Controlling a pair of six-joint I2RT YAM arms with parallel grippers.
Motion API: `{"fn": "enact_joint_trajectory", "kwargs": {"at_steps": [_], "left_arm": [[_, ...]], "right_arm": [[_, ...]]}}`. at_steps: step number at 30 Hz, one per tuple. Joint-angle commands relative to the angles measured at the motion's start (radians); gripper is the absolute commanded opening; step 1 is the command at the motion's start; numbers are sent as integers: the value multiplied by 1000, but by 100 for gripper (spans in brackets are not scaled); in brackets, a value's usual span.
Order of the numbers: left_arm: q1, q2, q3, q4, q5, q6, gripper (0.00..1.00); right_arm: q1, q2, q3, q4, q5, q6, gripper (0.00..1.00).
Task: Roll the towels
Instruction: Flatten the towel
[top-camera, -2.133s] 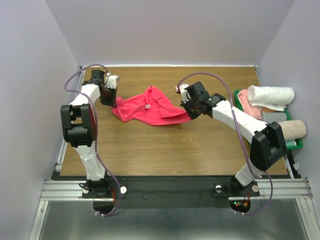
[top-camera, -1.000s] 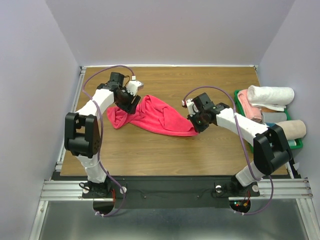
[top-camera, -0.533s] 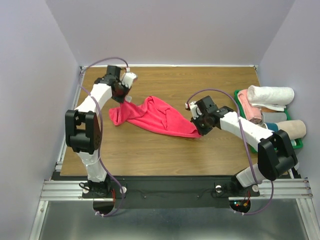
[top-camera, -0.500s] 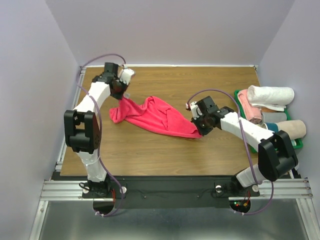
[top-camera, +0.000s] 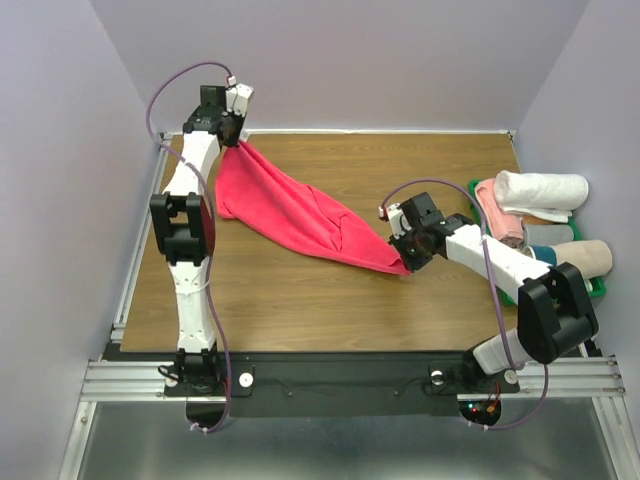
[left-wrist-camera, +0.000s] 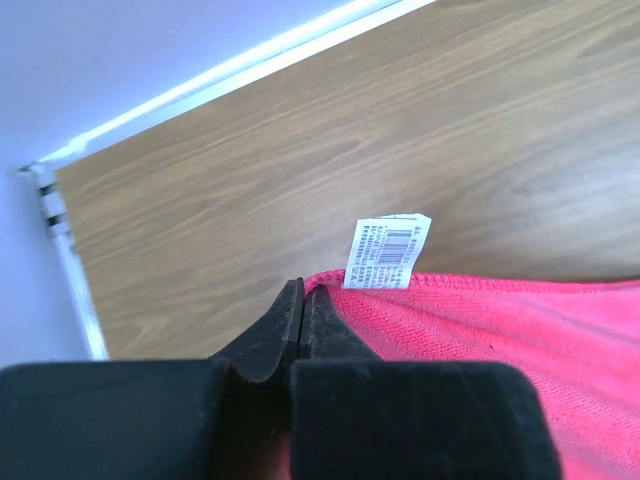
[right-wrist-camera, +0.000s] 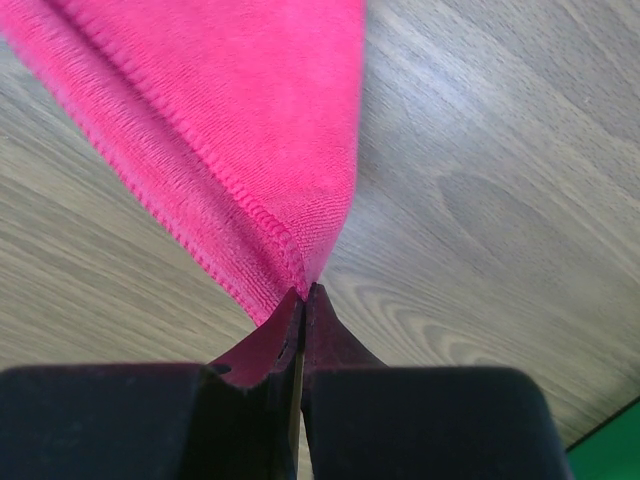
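Observation:
The pinkish-red towel (top-camera: 290, 212) hangs stretched between my two grippers, from the far left corner down to the middle right of the table. My left gripper (top-camera: 232, 128) is raised high at the back left and is shut on the towel's corner (left-wrist-camera: 330, 290), right beside the white tag (left-wrist-camera: 386, 252). My right gripper (top-camera: 408, 262) is low over the table and is shut on the opposite corner of the towel (right-wrist-camera: 300, 270). The towel's lower edge sags onto the wood near the left side.
A green bin (top-camera: 478, 196) at the right edge holds several rolled towels, white (top-camera: 542, 190), pink and beige. The table's back edge and left rail (left-wrist-camera: 70, 250) are close to the left gripper. Purple walls stand on three sides.
My left gripper has risen and moved back toward the far left corner, lifting the towel corner and pulling the cloth taut. My right gripper has shifted slightly right and toward me, still holding.

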Motion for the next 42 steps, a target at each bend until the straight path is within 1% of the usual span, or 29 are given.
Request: {"fn": "enact_joint_trajectory", "kwargs": {"at_steps": [1,2,4,5,6,7,9,10,11,12,13,14,16,17,19,20,21,22,23,26,27,29,30,34,35,42], "left_arm": [[5,130,161,25,-56,-61,12],[6,172,227,24,-83,-71,24],[8,183,256,23,-100,-79,38],[9,178,252,23,-126,-79,49],[12,164,238,23,-131,-84,52],[26,119,212,20,-122,-82,53],[37,53,94,19,-38,-85,53],[85,-19,-6,19,51,-70,52],[100,-53,-55,17,83,-56,52],[106,-82,-96,17,91,-45,52],[115,-125,-162,17,94,-22,52],[117,-138,-187,14,103,-6,52],[120,-158,-230,-1,140,7,52],[120,-158,-233,-15,163,10,52],[118,-149,-238,-50,212,5,52],[117,-150,-259,-82,266,18,50],[115,-167,-283,-88,290,24,50],[113,-182,-317,-82,301,25,50],[110,-201,-395,-53,303,28,48],[94,-245,-519,-3,277,44,46],[94,-253,-538,0,278,44,46],[90,-258,-578,10,289,32,44],[87,-259,-590,14,295,25,44],[69,-271,-647,37,283,16,43],[60,-273,-665,46,269,13,43],[46,-288,-725,82,258,2,43]], "right_arm": [[-8,-7,23,-3,9,-2,1],[-11,5,34,-3,6,4,1],[-11,13,47,-3,5,12,0],[-13,18,52,-2,5,16,0],[-17,22,66,-2,3,22,1],[-17,29,70,-2,1,25,1],[-19,33,78,-2,-14,33,1],[-22,42,81,-2,-20,33,1],[-20,49,80,-3,-32,36,0],[-20,55,80,-8,-43,33,4],[-22,62,81,-15,-51,29,13],[-22,61,86,-31,-54,27,37],[-22,47,101,-32,-52,35,56],[-22,36,135,-35,-57,44,63],[-23,38,185,-40,-64,50,63],[-22,47,233,-46,-80,46,63],[-22,58,253,-46,-87,41,63],[-22,70,270,-46,-95,36,63],[-22,85,287,-45,-106,29,62],[-7,200,362,-40,-160,32,52],[16,225,395,-20,-166,51,45],[47,288,423,12,-149,73,39],[88,305,440,36,-140,96,37],[167,418,549,41,-77,144,36],[177,459,589,40,-40,147,36],[205,564,687,40,24,191,38]]}}
